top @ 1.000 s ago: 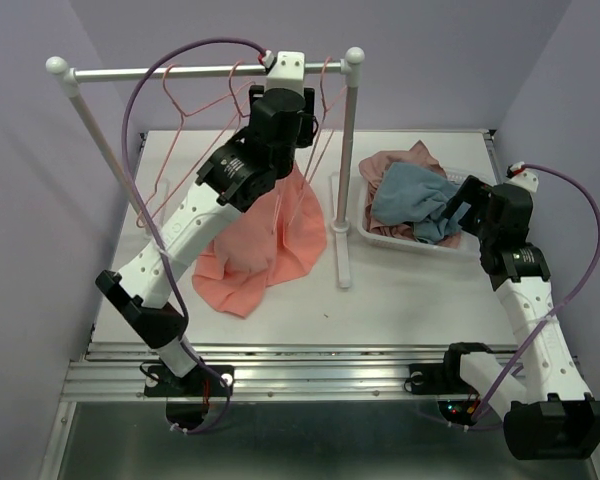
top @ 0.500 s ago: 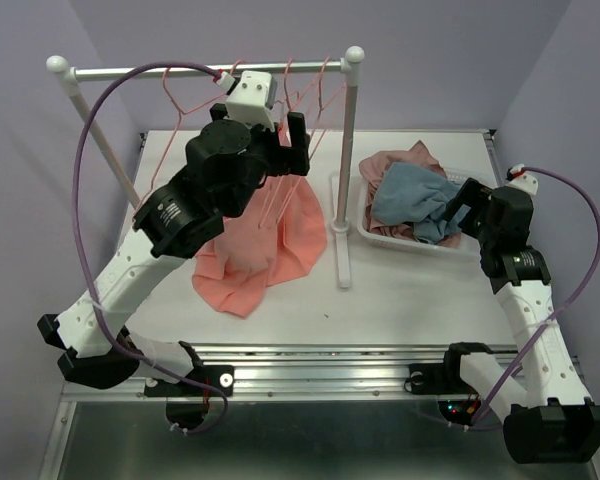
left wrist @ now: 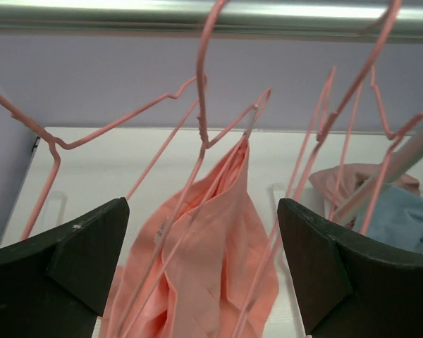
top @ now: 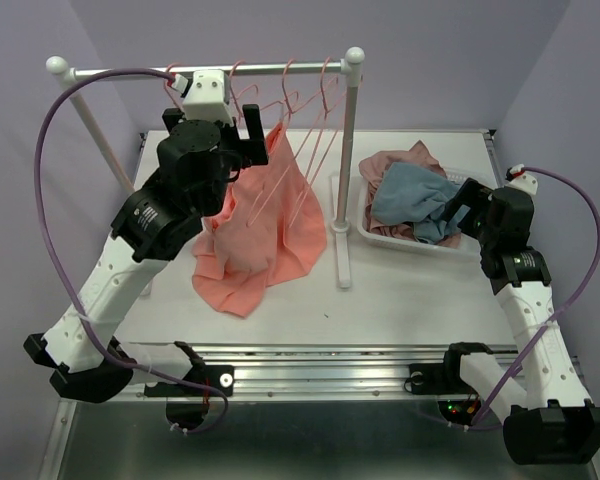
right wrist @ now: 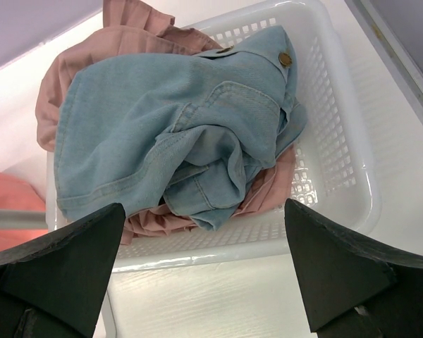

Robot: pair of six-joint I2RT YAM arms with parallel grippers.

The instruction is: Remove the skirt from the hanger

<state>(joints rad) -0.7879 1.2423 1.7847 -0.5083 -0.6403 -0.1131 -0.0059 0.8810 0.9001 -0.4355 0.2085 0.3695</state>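
Swinging leftward along the white metal rail (top: 270, 69), my left arm has carried its wrist from the middle of the bar toward the upper left of the top view. My left gripper (left wrist: 201, 264) has spread from part-closed to fully apart and holds nothing. Between its dark fingers, mid-frame in the wrist view, the salmon-coral pleated cloth skirt (left wrist: 215, 239) hangs by its top edge from the thin pink wire hanger (left wrist: 201, 98), whose hook sits over the rail. Its lower part lies heaped on the white table (top: 400, 290), centre left of the top view. I judge the step to be lining up a fresh grasp, as the skirt is not yet off. Next I should close on the cloth just under the hanger's shoulder and draw it clear of the wire without snagging the neighbouring empty hangers. At far right, my right gripper (right wrist: 204, 271) hovers wide apart and empty over the white plastic basket (right wrist: 342, 169).
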